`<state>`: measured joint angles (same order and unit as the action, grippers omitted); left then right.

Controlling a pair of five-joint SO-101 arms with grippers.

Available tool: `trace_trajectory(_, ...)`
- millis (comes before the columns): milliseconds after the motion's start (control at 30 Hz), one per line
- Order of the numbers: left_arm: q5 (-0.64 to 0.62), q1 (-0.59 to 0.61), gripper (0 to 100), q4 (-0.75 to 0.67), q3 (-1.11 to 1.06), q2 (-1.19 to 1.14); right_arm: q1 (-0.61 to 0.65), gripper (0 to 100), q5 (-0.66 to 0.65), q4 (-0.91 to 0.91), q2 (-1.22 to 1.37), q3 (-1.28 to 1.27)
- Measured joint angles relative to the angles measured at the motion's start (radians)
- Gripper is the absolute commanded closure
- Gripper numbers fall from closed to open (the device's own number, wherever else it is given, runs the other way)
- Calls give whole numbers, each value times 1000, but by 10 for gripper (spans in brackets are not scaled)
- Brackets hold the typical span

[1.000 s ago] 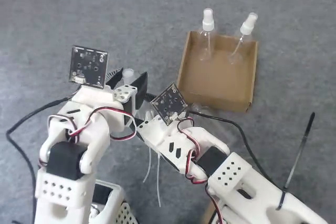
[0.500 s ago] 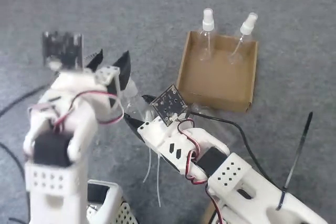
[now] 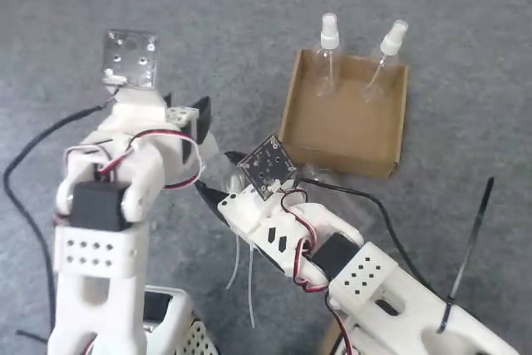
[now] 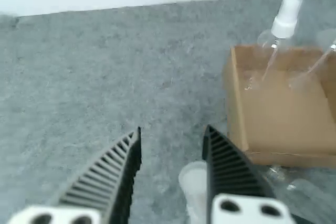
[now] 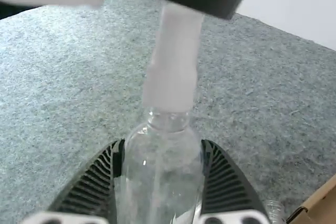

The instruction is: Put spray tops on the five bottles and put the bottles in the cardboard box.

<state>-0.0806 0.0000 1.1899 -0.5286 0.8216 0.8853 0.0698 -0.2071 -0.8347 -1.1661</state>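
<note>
Your right gripper (image 5: 163, 149) is clamped on the bottle (image 5: 160, 182), whose spray top (image 5: 173, 61) points straight toward your left gripper (image 4: 170, 135); its jaws stand apart, close beside the top. The cardboard box (image 3: 299, 114) lies near.

Both arms are white printed-plastic shells built around black servo blocks. On the left arm (image 3: 104, 230) and the right arm (image 3: 291, 234), thin red, black and white wires loop from joint to joint. Each wrist carries a small square circuit board, the left one (image 3: 130, 60) grey, the right one (image 3: 268, 165) dark. Grids of small round holes dot the lower shells. The left gripper (image 4: 173, 129) and right gripper (image 5: 163, 145) have black, ribbed, wedge-shaped fingers (image 4: 113, 174) on white mounts. A black cable (image 3: 33, 164) trails from the left arm.
</note>
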Motion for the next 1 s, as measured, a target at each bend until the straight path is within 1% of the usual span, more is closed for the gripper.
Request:
trace_trajectory(133, 2, 84, 823, -21, 0, 43, 0, 993, 0, 0, 0, 0)
trace_trajectory(267, 8, 118, 823, -28, -2, 52, 0, 993, 0, 0, 0, 0)
trace_trajectory(467, 11, 110, 823, -28, -11, 52, 0, 993, 0, 0, 0, 0)
trace_trajectory(633, 34, 35, 823, -14, -37, 54, 0, 993, 0, 0, 0, 0)
trace_trajectory(1000, 37, 21, 823, -17, -121, 74, 0, 993, 0, -2, 2, -17)
